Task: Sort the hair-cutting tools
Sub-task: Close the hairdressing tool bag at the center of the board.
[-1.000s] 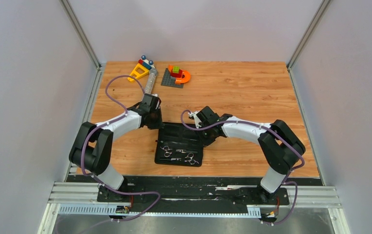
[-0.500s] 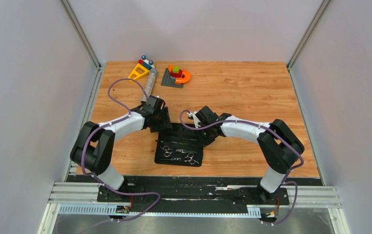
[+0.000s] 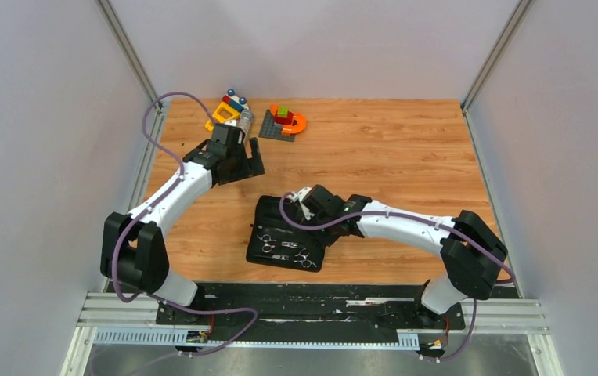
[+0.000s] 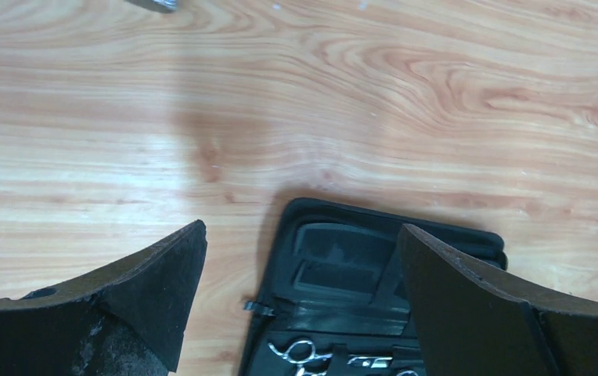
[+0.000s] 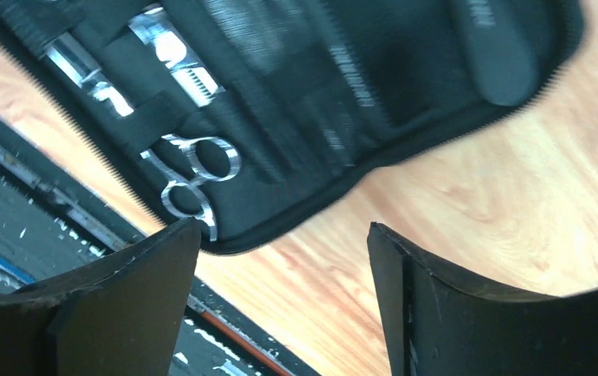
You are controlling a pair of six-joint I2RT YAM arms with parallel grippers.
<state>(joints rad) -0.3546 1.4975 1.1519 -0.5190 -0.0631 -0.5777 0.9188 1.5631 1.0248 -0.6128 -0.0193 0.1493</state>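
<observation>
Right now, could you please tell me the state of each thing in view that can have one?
case, unzipped, lying open flat on the table.
scissors, tucked under straps inside the case.
comb, slotted into the case's other half.
left gripper, open, empty, above the table.
right gripper, open, empty, over the case's edge.

Colourful toy blocks [image 3: 286, 119] sit at the wooden table's [image 3: 405, 149] far-left edge
</observation>
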